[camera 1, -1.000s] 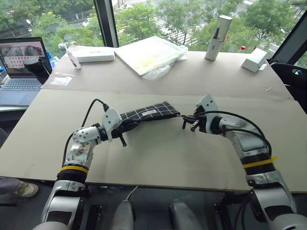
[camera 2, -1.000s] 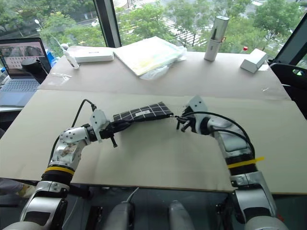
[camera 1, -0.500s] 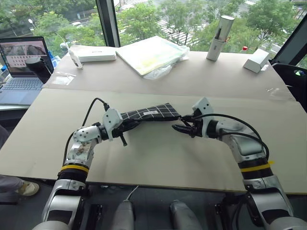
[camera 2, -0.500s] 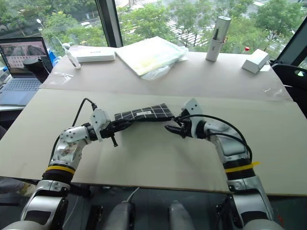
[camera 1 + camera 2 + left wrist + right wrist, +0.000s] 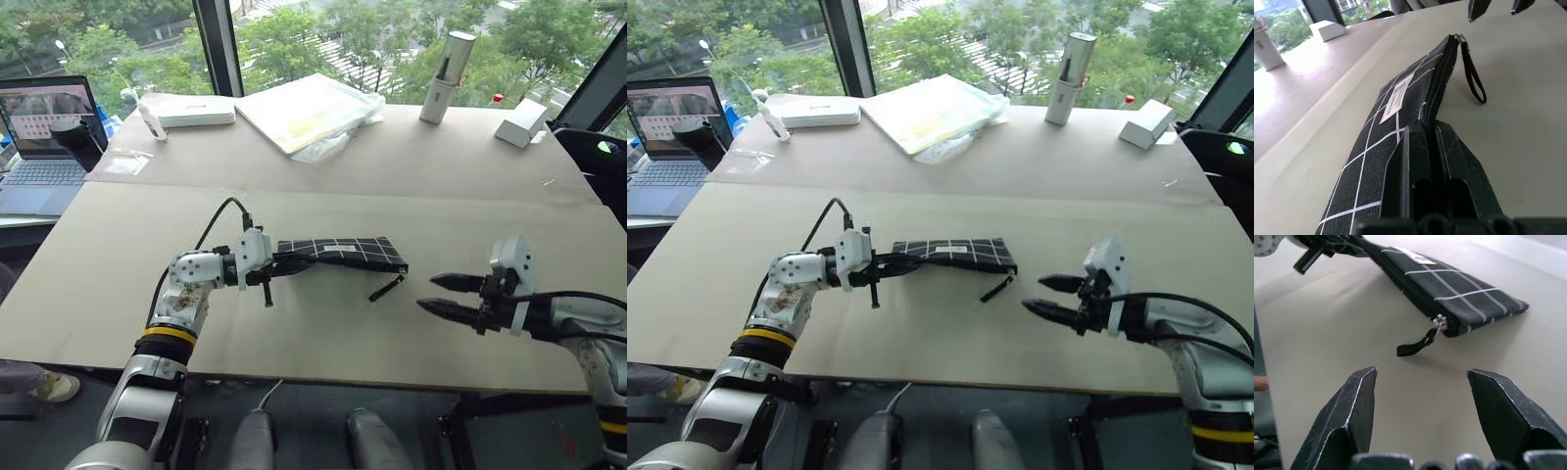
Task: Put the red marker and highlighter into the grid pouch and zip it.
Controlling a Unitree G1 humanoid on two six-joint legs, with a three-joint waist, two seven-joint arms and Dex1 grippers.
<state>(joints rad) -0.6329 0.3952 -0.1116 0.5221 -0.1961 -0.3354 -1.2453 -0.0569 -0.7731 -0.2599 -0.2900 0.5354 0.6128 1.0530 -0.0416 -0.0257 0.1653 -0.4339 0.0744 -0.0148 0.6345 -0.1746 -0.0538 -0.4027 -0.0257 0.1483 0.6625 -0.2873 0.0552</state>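
I'm seeing the left hand (image 5: 284, 266) clamping the grid pouch (image 5: 343, 252) by its end; the right hand (image 5: 438, 297) is hovering fingers apart, well clear of its pull cord (image 5: 386, 288).

Silver arms, yellow wrist bands, black cables, black-fingered left end effector (image 5: 279, 269)

Head views look down; both wrist views closely share the grid pouch (image 5: 1449, 293).

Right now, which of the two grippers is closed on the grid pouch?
The left gripper: its fingers are clamped on one end of the grid pouch. The right gripper stands open, apart from the pouch.
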